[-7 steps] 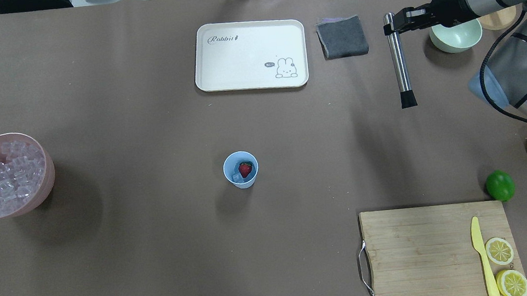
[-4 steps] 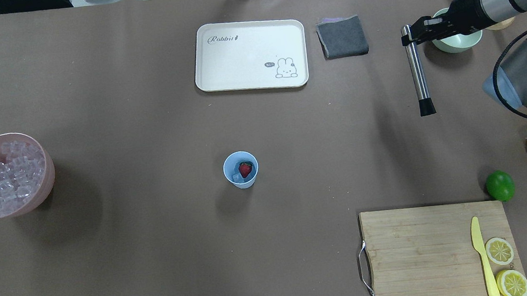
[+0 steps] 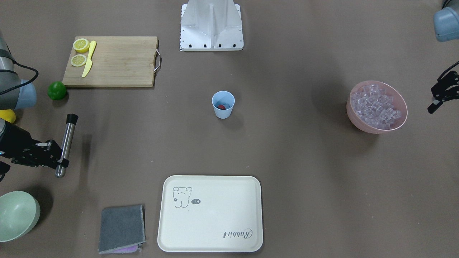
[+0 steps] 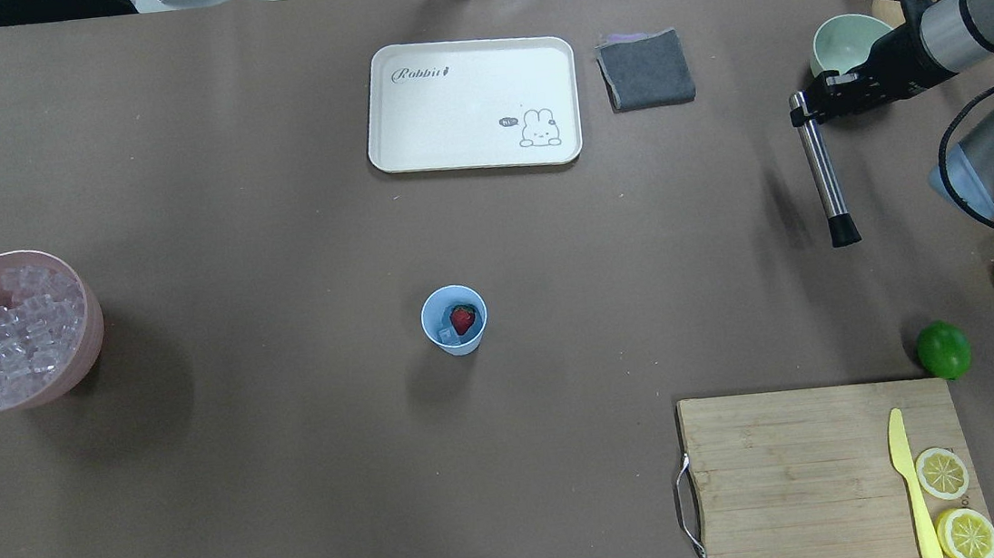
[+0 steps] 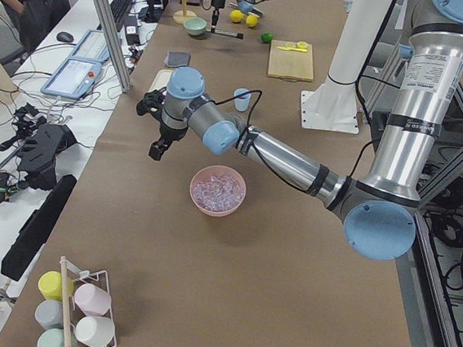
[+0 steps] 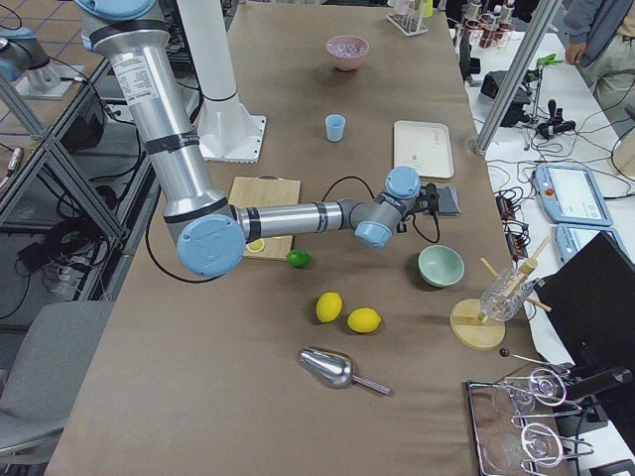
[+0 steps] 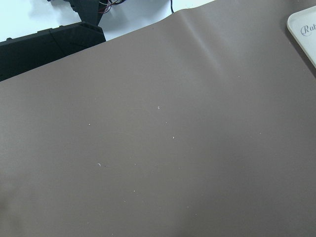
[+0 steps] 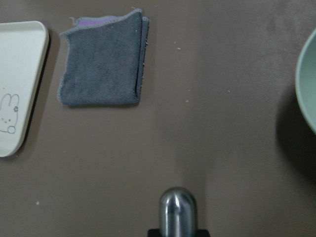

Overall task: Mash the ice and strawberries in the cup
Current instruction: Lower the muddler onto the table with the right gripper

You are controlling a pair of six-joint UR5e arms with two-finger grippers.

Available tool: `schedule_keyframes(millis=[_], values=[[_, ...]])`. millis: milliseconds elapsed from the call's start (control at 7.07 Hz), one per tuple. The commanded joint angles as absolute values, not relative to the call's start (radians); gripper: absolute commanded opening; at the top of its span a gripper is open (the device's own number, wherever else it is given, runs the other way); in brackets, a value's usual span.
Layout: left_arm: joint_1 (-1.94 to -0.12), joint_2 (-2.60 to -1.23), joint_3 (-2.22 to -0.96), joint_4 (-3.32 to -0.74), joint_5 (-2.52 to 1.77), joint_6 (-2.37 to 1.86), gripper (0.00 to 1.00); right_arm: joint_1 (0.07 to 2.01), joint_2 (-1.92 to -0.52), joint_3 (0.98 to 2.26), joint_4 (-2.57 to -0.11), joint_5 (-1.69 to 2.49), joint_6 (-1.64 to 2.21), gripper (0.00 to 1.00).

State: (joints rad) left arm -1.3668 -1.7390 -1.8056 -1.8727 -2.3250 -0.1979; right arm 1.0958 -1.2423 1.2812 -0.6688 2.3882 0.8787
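Front-facing view: right hand (image 3: 61, 163) grips a steel muddler (image 3: 68, 136) near its rounded end. The cup (image 3: 223, 109) stands mid-way on the surface (image 3: 304, 168), strawberry (image 3: 221, 106) inside. The left hand (image 3: 440, 96) hangs beside the pink bowl (image 3: 362, 125) of ice (image 3: 376, 105); whether it's open, can't tell. Overhead: one ice cube (image 4: 446, 334) beside the berry.

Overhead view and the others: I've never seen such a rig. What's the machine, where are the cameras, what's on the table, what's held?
Two robot arms work at a brown table. One camera looks down from behind them, one faces them, two watch from the table's ends, one rides each wrist. The right claw grips a steel rod with a black tip. The left claw hangs near a pink bowl of clear ice cubes, seemingly empty. Mid-table, a light blue plastic cup holds a red strawberry and an ice cube.
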Motion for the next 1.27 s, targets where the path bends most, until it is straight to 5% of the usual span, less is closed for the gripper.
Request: schedule_keyframes(millis=[0,707,848,990,1131], values=[[-1.367,-1.738,-1.809,-1.871,-2.326,-0.198,0.97,1.097,-1.250,1.224,-0.669,2.384,0.815,0.00],[-1.367,-1.747,-1.802,-1.871,-2.299,-0.198,0.97,1.092,-1.252,1.203,-0.710,2.384,0.827,0.00],[-1.368,-1.746,-1.801,-1.871,-2.295,-0.198,0.97,1.092,-1.255,1.201,-0.712,2.385,0.827,0.17],[-1.368,-1.746,-1.802,-1.871,-2.286,-0.198,0.97,1.091,-1.250,1.207,-0.736,2.385,0.827,0.52],[-1.376,-1.746,-1.804,-1.871,-2.286,-0.198,0.97,1.089,-1.247,1.209,-0.739,2.385,0.825,0.76]])
